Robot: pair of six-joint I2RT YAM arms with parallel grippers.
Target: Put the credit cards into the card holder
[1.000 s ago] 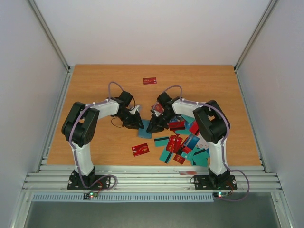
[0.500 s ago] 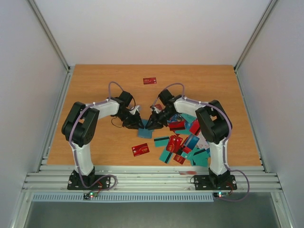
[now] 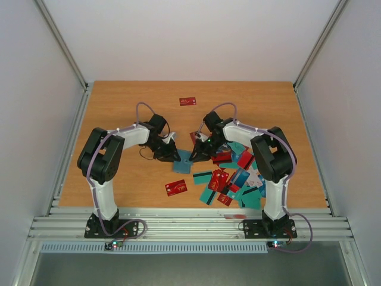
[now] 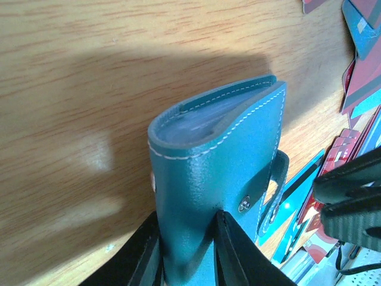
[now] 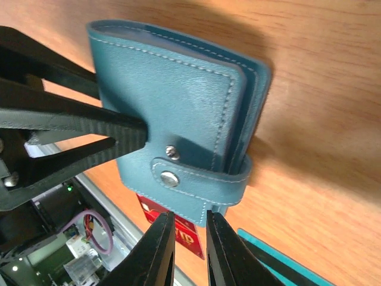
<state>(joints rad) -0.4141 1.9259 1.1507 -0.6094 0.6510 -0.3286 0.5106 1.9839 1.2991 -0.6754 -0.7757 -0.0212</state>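
The card holder (image 3: 184, 161) is a teal-blue wallet with white stitching, unsnapped, held up off the table between both arms. My left gripper (image 4: 189, 217) is shut on its lower edge (image 4: 220, 161). In the right wrist view the holder (image 5: 172, 101) has its snap strap (image 5: 196, 182) hanging down, and my right gripper (image 5: 189, 215) holds nothing, its nearly closed tips near the strap. The credit cards (image 3: 232, 179) lie in a red, teal and blue heap under the right arm.
One red card (image 3: 175, 188) lies alone near the front left of the heap, also showing below the holder (image 5: 178, 235). Another red card (image 3: 187, 101) lies far back. Metal rails (image 3: 190, 223) edge the table's near side; walls enclose left and right.
My right gripper has shifted slightly back and drawn away from the holder's strap, its jaws narrowing a little. The left gripper has kept its hold and barely moved.
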